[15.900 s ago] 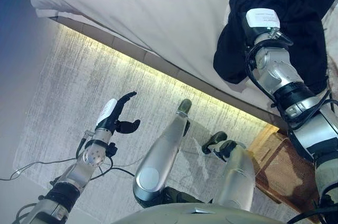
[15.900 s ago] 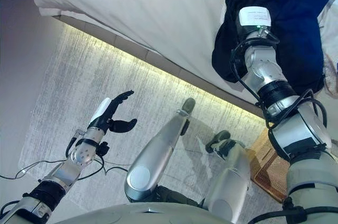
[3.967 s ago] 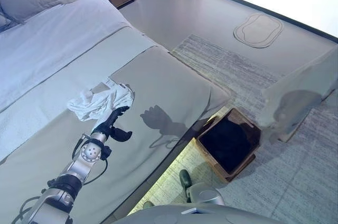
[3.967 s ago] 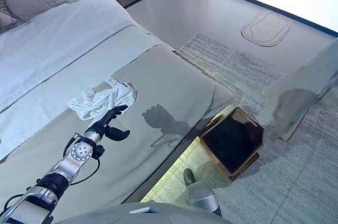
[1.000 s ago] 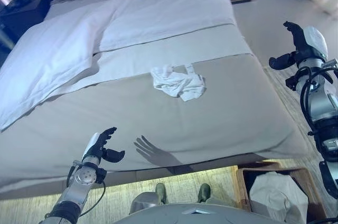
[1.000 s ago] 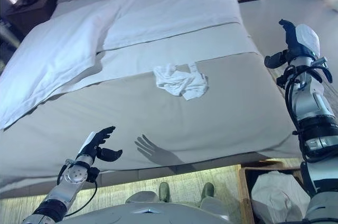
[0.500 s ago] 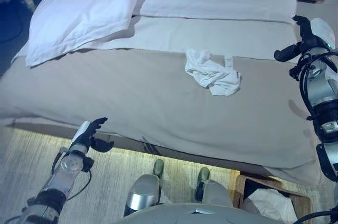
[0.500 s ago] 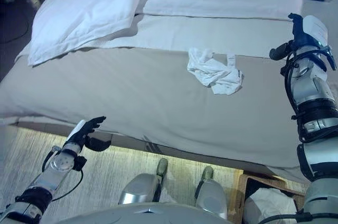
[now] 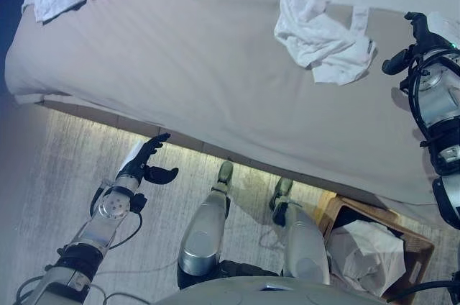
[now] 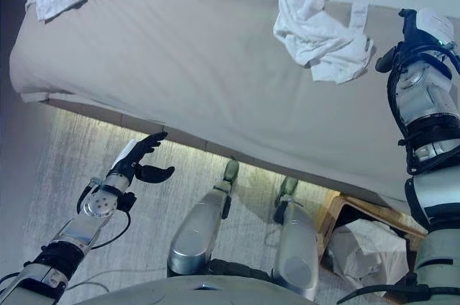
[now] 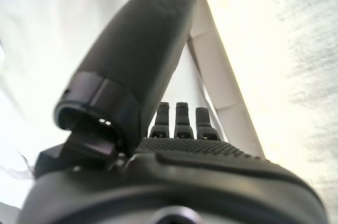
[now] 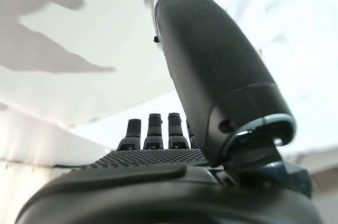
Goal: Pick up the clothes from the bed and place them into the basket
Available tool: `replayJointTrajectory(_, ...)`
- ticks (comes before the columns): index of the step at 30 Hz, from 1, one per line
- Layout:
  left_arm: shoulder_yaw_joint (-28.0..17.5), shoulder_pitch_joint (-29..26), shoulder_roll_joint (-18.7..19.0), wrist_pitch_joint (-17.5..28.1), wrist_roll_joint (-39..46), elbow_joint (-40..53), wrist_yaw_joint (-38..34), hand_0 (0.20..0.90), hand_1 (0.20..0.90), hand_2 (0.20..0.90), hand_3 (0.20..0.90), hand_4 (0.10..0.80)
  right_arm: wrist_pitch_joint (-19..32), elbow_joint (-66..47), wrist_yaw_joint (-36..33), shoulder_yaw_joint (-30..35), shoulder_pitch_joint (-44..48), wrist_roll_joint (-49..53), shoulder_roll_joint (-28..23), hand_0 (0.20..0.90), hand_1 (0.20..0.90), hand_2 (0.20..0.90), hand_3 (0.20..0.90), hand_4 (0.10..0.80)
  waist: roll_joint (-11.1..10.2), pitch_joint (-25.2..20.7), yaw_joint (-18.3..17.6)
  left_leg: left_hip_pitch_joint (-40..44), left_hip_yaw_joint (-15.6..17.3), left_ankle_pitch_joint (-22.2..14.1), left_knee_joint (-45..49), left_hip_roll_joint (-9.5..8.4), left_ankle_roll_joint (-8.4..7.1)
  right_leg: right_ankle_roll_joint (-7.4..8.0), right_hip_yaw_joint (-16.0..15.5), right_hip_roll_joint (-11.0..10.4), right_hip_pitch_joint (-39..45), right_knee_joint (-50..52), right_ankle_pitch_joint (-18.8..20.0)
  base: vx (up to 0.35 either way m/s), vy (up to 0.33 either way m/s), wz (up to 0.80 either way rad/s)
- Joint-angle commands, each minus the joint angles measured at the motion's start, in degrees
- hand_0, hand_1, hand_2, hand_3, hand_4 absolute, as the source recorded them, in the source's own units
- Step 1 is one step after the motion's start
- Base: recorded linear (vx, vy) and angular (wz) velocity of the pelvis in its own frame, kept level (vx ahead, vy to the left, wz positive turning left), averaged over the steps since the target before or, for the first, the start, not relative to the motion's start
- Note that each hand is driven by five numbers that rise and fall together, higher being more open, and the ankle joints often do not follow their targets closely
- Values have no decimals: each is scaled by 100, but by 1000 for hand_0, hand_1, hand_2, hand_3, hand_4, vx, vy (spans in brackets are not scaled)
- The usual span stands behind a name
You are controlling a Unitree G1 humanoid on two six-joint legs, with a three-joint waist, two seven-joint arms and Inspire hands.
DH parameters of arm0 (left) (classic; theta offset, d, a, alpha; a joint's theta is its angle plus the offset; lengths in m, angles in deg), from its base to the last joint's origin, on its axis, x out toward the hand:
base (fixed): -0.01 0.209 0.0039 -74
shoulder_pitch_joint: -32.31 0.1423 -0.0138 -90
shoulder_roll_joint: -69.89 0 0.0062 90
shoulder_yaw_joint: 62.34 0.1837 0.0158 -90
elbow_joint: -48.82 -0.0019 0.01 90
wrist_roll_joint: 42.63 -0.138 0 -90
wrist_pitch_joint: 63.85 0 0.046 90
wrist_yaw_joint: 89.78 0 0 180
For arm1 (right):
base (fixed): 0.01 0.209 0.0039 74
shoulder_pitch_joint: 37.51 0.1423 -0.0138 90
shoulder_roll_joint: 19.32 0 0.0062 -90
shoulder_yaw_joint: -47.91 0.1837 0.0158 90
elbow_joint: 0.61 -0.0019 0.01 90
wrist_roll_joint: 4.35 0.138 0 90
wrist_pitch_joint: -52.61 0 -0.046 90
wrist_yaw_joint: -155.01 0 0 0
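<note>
Though unheld, white garment (image 9: 321,37) abed

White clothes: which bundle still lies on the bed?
The crumpled white garment on the grey bedcover, just beside the open right hand; the other white bundle already sits in the basket on the floor.

The left arm comes in from the lower left, forearm angled up and forward, wrist straight. Its left robot hand (image 9: 144,165) is held up with fingers extended and loosely spread, the black thumb standing off to one side; nothing lies in its grip. The right arm rises along the right edge, bent at the elbow, with the forearm pointing forward. The right robot hand (image 10: 415,32) is raised at the end of it, fingers straight and close together in its wrist view, thumb standing apart, and it holds nothing.
</note>
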Motion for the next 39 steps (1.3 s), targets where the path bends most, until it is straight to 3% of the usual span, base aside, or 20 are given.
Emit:
replayJointTrajectory(1,-46,295,349,403,258,646,-425,900,900,900,900,800,-49,-200,-335,-362,979,-42,-482,900,900,900,900,800,88,-140,112,-446,188,-452,763,27,102,-139,-112,1,-144,628,-352,-77,-21,14)
replayJointTrajectory(7,33,265,354,246,276,841,-462,900,900,900,900,800,-53,-175,-352,-379,1164,132,-233,900,900,900,900,800,176,-117,209,-1015,163,-361,857,-32,196,-163,-165,5,-727,874,-351,-44,-24,9)
replayJointTrajectory(8,65,289,355,257,315,862,-511,900,900,900,900,800,-56,-176,-403,-428,1213,205,-193,900,900,900,900,800,189,-117,229,-1053,149,-517,928,-40,185,-118,-103,8,-770,1001,-540,33,-23,5)
replayJointTrajectory(19,64,373,487,199,465,1103,-790,900,900,900,900,800,-214,174,-937,-630,2046,702,87,900,900,900,900,800,290,-117,530,-1821,65,-353,1091,-28,199,-217,-261,-2,-1364,1399,-680,-22,-35,7)
replayJointTrajectory(32,-308,807,786,430,431,1416,-917,900,900,900,900,800,-485,562,-1675,-721,2605,1344,-250,900,900,900,900,800,237,-117,753,-2462,-8,-234,1312,78,216,-361,-440,65,-1843,1908,-871,-3,-78,11)
replayJointTrajectory(33,-326,825,800,451,421,1425,-917,900,900,900,900,800,-509,580,-1660,-737,2624,1383,-269,613,613,613,565,465,228,-117,755,-2477,-10,-234,1320,85,216,-367,-441,77,-1850,1913,-874,22,-82,3)
replayJointTrajectory(34,-351,854,822,485,402,1432,-933,900,900,900,900,800,-500,593,-1648,-758,2628,1458,-322,425,425,425,345,245,205,-117,755,-2505,-25,-232,1340,104,218,-378,-444,100,-1860,1925,-879,22,-94,5)
replayJointTrajectory(36,-401,918,891,521,373,1488,-940,900,900,900,900,800,-574,576,-1600,-767,2615,1482,-459,300,300,300,200,100,160,-117,740,-2555,-52,-235,1378,139,230,-400,-441,153,-1881,1955,-895,22,-90,3)
replayJointTrajectory(39,-434,962,943,568,344,1511,-981,900,900,900,900,800,-578,588,-1520,-802,2594,1519,-570,300,300,300,200,100,131,-117,725,-2606,-71,-228,1415,167,235,-419,-434,197,-1916,1991,-900,15,-59,-2)
